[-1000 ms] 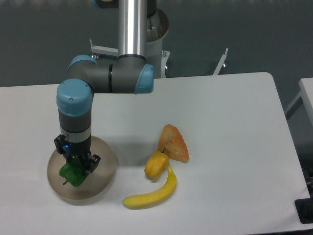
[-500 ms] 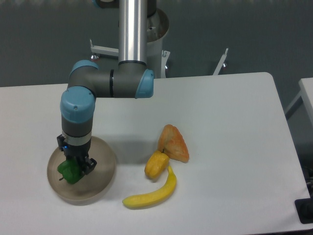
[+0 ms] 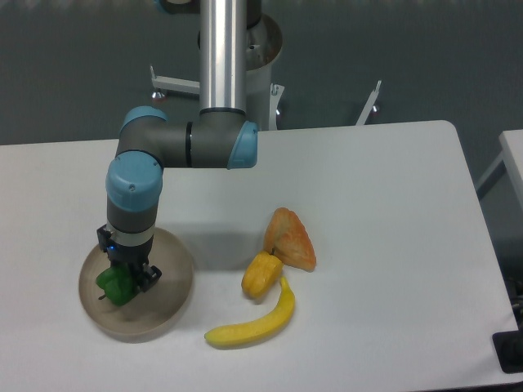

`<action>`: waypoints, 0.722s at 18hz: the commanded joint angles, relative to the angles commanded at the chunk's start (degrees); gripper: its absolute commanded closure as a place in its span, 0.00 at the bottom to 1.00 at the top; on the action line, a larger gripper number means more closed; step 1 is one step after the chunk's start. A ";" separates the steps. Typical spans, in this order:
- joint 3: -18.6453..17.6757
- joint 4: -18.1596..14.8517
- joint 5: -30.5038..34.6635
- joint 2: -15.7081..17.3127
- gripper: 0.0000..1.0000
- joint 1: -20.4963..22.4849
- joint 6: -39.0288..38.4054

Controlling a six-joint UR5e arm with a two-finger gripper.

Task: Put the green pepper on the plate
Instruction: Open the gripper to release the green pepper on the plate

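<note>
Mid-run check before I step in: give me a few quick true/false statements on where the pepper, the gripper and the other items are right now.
1. The green pepper is over the plate. True.
2. The gripper is above the banana. False: it is at the green pepper, over the plate.
3. The yellow-orange pepper lies on the plate. False: it lies on the table, right of the plate.
4. The banana lies in front of the yellow-orange pepper. True.
5. The plate is at the table's right end. False: it is at the left.

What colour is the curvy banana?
Yellow; the banana shows plainly in the fixed camera view, near the table's front edge.
</note>
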 joint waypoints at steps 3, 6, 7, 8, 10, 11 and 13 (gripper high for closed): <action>0.00 0.09 -0.97 0.09 0.50 0.26 0.00; 0.00 0.09 -1.06 0.00 0.50 0.44 0.88; 0.00 0.09 -1.06 0.00 0.50 0.61 0.97; -0.09 0.09 -1.06 0.00 0.50 0.62 0.97; -0.09 0.09 -1.06 0.00 0.50 0.62 1.05; -0.09 0.09 -1.06 -0.09 0.50 0.62 1.14; -0.09 0.09 -1.06 -0.18 0.50 0.70 1.49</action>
